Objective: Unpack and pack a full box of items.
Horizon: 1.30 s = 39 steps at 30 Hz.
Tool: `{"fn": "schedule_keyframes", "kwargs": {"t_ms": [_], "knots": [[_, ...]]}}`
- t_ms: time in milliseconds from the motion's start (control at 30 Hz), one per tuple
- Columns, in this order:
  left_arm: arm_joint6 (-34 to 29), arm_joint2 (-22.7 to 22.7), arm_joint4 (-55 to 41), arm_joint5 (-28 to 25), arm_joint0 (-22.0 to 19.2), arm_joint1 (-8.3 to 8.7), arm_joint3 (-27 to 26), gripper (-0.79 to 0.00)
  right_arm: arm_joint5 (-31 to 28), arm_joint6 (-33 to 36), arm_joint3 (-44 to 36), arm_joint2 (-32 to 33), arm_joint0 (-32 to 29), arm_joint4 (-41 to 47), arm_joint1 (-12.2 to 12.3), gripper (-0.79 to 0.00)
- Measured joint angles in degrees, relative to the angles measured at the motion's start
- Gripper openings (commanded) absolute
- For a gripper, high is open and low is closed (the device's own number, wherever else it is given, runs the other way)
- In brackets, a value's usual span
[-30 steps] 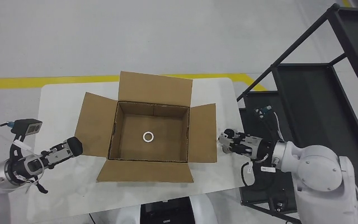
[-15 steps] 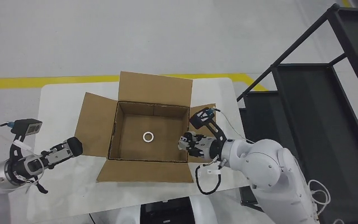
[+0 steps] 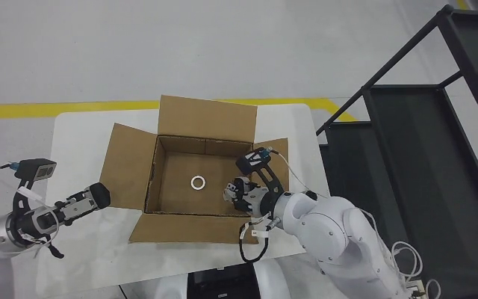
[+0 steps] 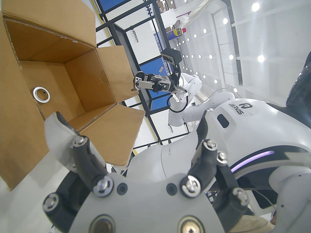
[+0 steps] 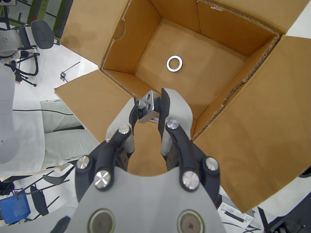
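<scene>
Top view: seeing cardboard box (image 3: 208, 116) sitting on the table (image 3: 82, 142) with all four flaps splayed, holding just one metal ring (image 3: 199, 182) lying flat mid-floor. Seeing right gripper (image 3: 233, 193) hanging over the opening near the right-hand wall, and left gripper (image 3: 95, 196) parked low just beside the left flap, well apart from the ring. Left wrist view: seeing left gripper (image 4: 127, 120) with fingers spread wide, gripping nothing; catching the ring (image 4: 41, 95) on the box floor and the right gripper (image 4: 137, 83) up around rim level across the box. Right wrist view: seeing right gripper (image 5: 150, 100) clamped on a small metal block (image 5: 148, 105) with holes in its face, pointing down into the box, with the ring (image 5: 174, 63) lying apart from it on the floor below. Reading this as the packing half, early on: guessing at one item already in and the block going in next. Not able to tell how many items are remaining. Left to do, judging from this: releasing the block inside, fetching whatever else belongs in, possibly folding the flaps shut.
</scene>
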Motion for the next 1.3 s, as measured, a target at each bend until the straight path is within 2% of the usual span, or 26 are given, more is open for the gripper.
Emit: {"fn": "schedule_keyframes", "kwargs": {"t_ms": [133, 267, 433, 633, 767, 900, 1000, 1100, 1300], "knots": [[0.0, 0.0, 0.0, 0.0, 0.0, 0.0, 0.0, 0.0, -1.96, -1.07, 0.0, 1.75, -1.29, 1.26, 0.29, 0.0], [0.0, 0.0, 0.0, 0.0, 0.0, 0.0, 0.0, 0.0, -6.61, -1.49, 0.0, 5.52, -3.04, 4.28, 0.83, 0.0], [0.0, 0.0, 0.0, 0.0, 0.0, 0.0, 0.0, 0.0, -12.67, 2.17, 0.0, 10.98, -0.99, 11.08, 1.43, 0.0], [0.0, 0.0, 0.0, 0.0, 0.0, 0.0, 0.0, 0.0, -21.58, 5.38, 0.0, 23.48, -5.43, 22.61, 2.63, 0.0], [0.0, 0.0, 0.0, 0.0, 0.0, 0.0, 0.0, 0.0, -28.63, 4.89, 0.0, 35.0, -12.17, 31.25, 3.24, 0.0], [0.0, 0.0, 0.0, 0.0, 0.0, 0.0, 0.0, 0.0, -32.04, 2.66, 0.0, 45.62, -20.21, 36.93, 3.29, 0.0], [0.0, 0.0, 0.0, 0.0, 0.0, 0.0, 0.0, 0.0, -32.28, 0.97, 0.3, 51.58, -25.4, 39.94, 3.11, 0.0], [0.0, 0.0, 0.0, 0.0, 0.0, 0.0, 0.0, 0.0, -29.71, -0.29, 2.66, 54.36, -27.93, 40.13, 3.06, 0.0], [0.0, 0.0, 0.0, 0.0, 0.0, 0.0, 0.0, 0.0, -20.88, -3.47, 6.48, 50.77, -26.67, 29.55, 3.42, 0.0]]}}
